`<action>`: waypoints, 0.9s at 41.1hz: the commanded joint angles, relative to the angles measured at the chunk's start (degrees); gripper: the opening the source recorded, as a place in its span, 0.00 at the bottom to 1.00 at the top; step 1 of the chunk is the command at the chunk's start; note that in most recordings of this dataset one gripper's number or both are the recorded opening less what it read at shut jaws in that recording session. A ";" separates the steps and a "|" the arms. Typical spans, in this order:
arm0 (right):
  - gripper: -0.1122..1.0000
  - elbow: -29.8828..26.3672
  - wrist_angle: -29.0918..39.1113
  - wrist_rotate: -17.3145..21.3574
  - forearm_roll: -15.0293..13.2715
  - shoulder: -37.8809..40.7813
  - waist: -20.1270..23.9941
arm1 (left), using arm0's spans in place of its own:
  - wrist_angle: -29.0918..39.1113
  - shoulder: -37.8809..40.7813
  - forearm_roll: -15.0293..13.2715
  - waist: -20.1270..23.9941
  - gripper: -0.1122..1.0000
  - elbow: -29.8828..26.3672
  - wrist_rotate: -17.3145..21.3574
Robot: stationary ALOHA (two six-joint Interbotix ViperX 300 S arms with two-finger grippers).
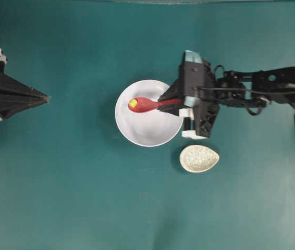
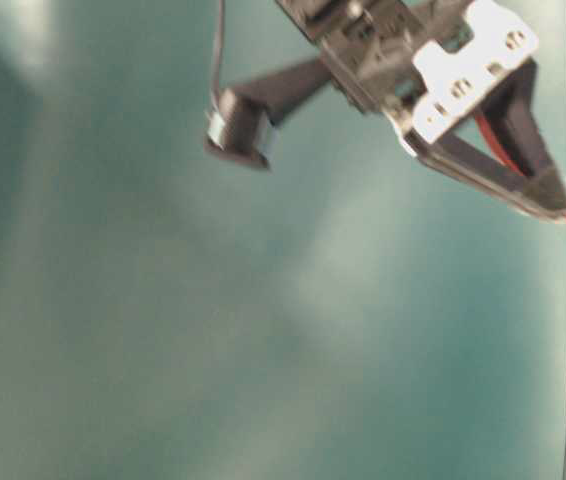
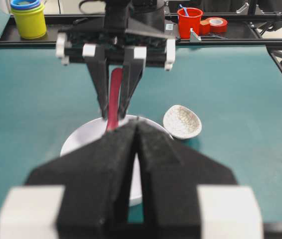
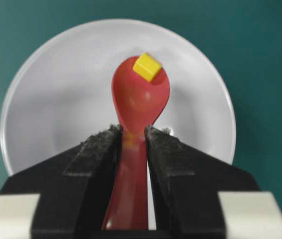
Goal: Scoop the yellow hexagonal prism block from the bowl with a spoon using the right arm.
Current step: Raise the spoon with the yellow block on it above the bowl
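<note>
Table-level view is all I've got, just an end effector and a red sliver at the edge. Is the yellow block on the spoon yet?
Observer: Yes. The yellow block sits at the far tip of the spoon, inside the scoop.
Operator: Is the spoon over the bowl?
Observer: Yes, the scoop is above the bowl, toward its left side in the overhead view.
Operator: How's the grip?
Observer: The right end effector is shut on the spoon's handle, just behind the scoop.
Operator: And the other arm?
Observer: The left end effector is shut and stands apart from the bowl.
</note>
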 commanded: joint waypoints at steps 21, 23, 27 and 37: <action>0.31 11.60 -19.69 -0.88 -6.15 -16.52 3.87 | -0.44 0.44 0.09 0.00 0.10 -1.05 -0.09; 0.31 11.69 -19.69 -0.88 -6.50 -17.14 3.87 | -0.53 0.44 0.09 0.00 0.10 -1.05 -0.09; 0.31 11.43 -19.60 -0.88 -6.77 -17.58 3.87 | -0.53 0.44 0.09 0.00 0.10 -1.05 -0.18; 0.31 11.34 -19.16 -0.62 -6.77 -17.58 3.96 | -0.62 0.44 0.09 0.00 0.10 -1.05 -0.35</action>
